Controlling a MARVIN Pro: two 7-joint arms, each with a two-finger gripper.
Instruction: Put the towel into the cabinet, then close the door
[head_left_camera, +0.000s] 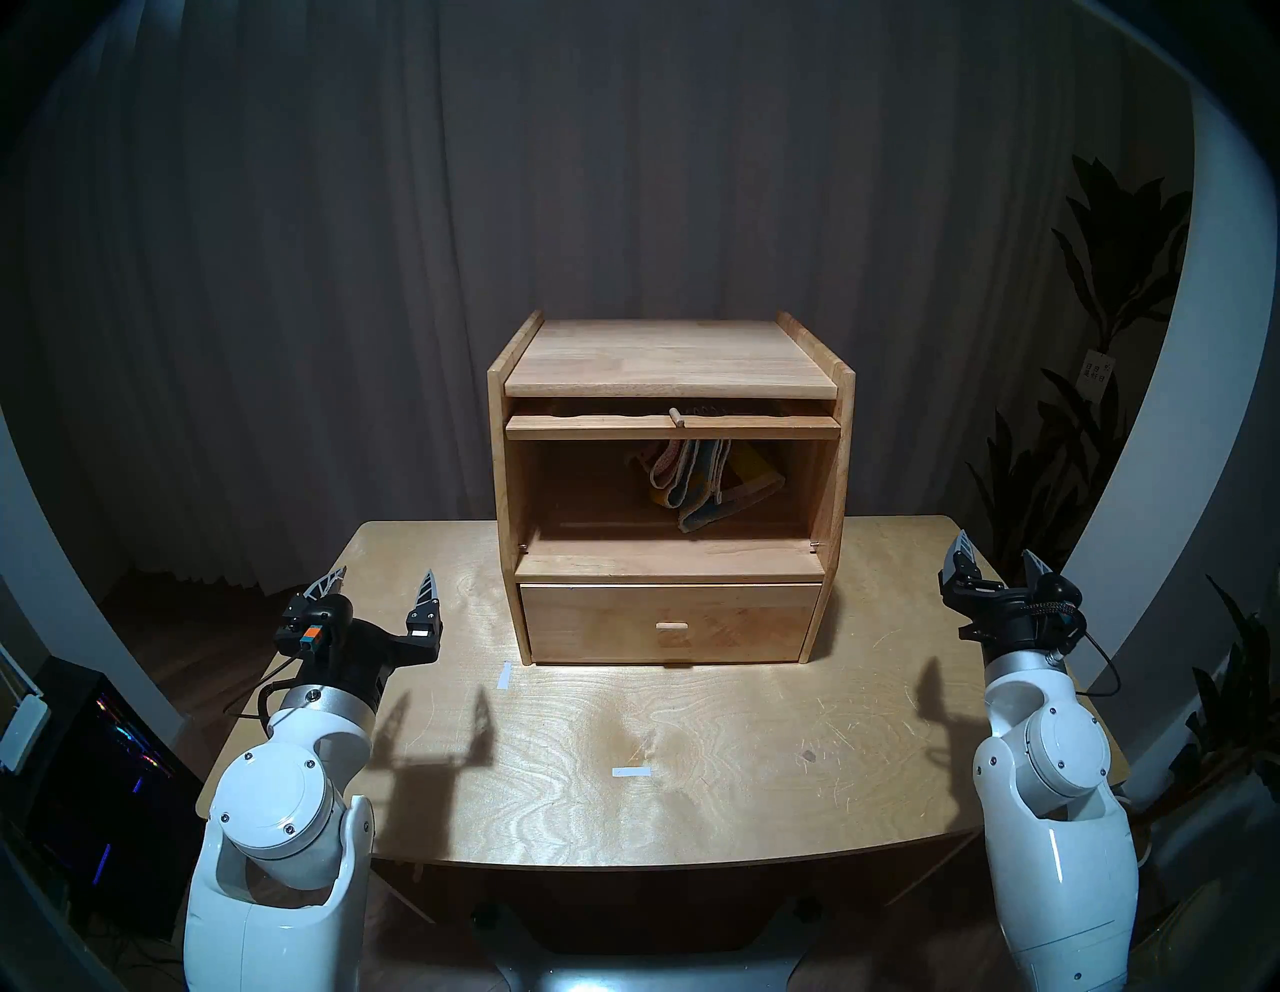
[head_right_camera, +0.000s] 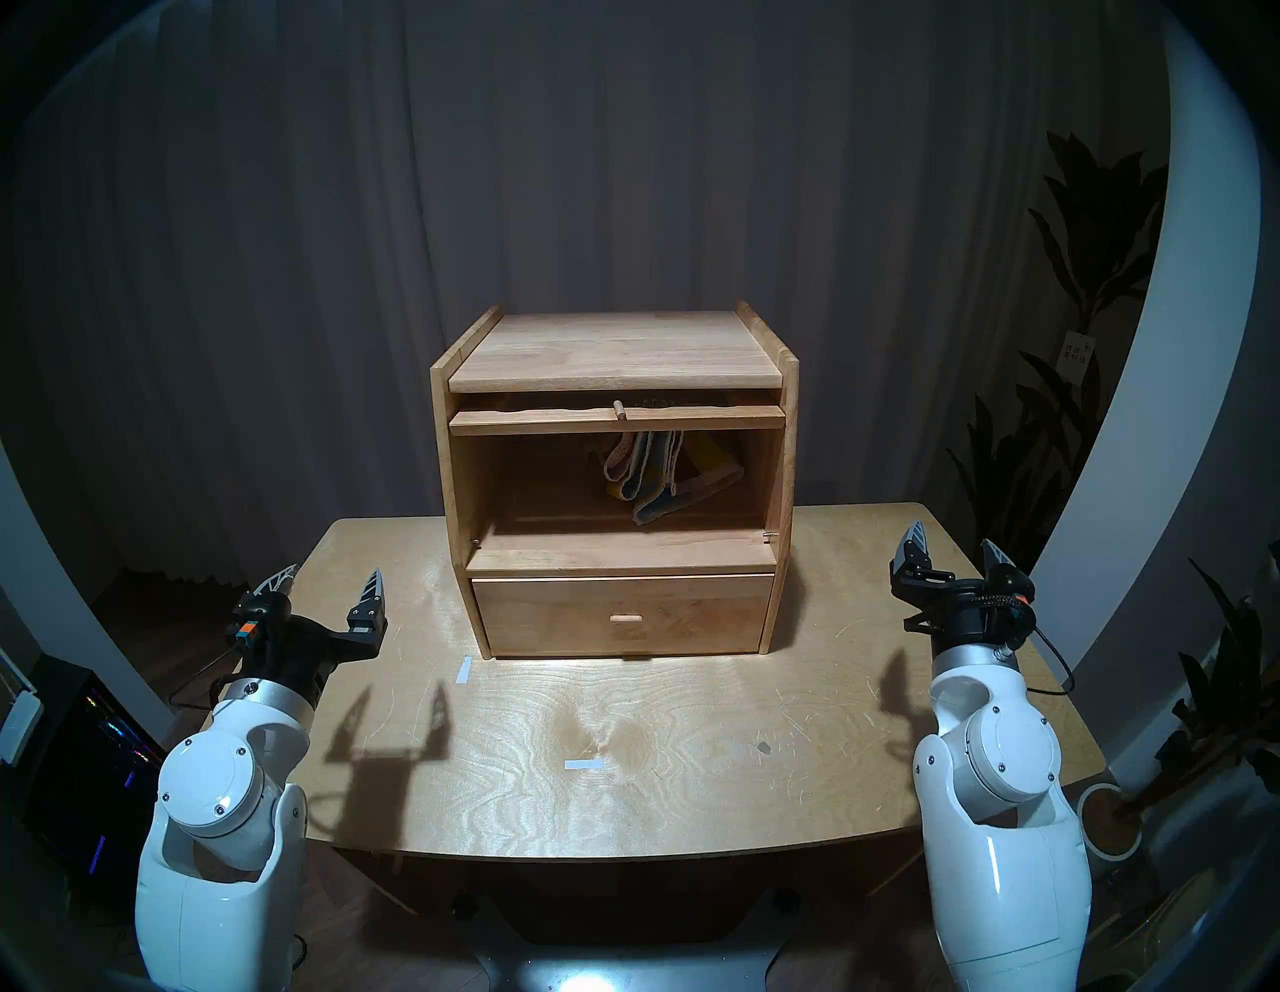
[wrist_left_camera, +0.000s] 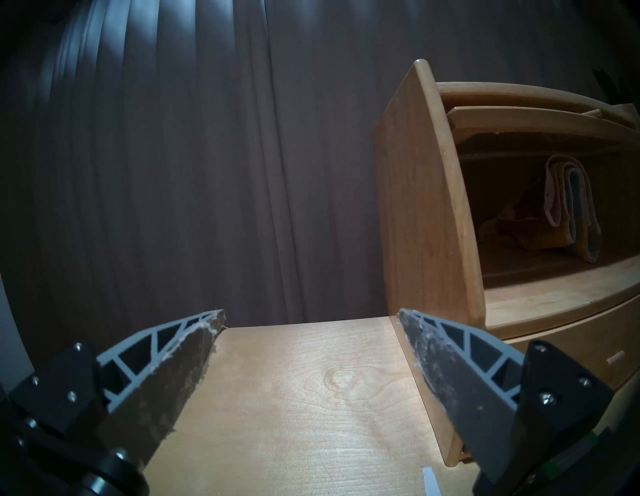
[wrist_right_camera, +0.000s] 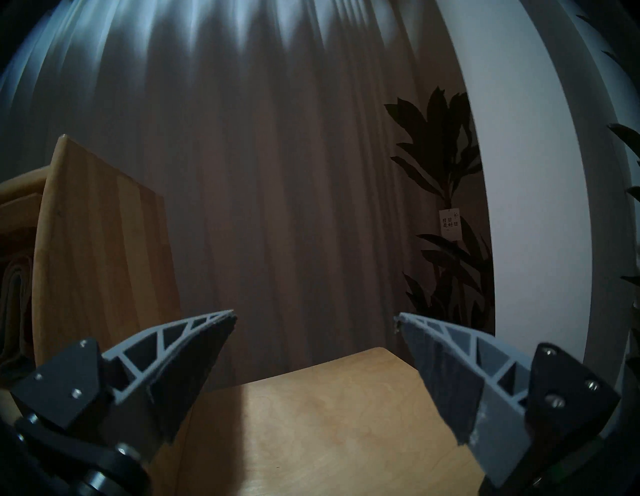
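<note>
The towel (head_left_camera: 699, 478) is sitting bunched inside the cabinet (head_left_camera: 668, 485), toward the right of its compartment, while the door (head_left_camera: 672, 424) is lying lifted flat under the top, so only closing is remaining. Both the left gripper (head_left_camera: 379, 587) and right gripper (head_left_camera: 997, 558) are hovering with fingers spread and nothing in them (1 at each side of the table (head_left_camera: 692, 748)). The towel's front fold is possibly risking jamming the descending door.

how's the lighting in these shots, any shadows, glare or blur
Head views: dim room, hard tool shadows on the pale plywood table, a glare strip under the light-wood cabinet. Left wrist: sharp, mustard-yellow folded towel in shade. Right wrist: streaked light on grey curtain.
</note>
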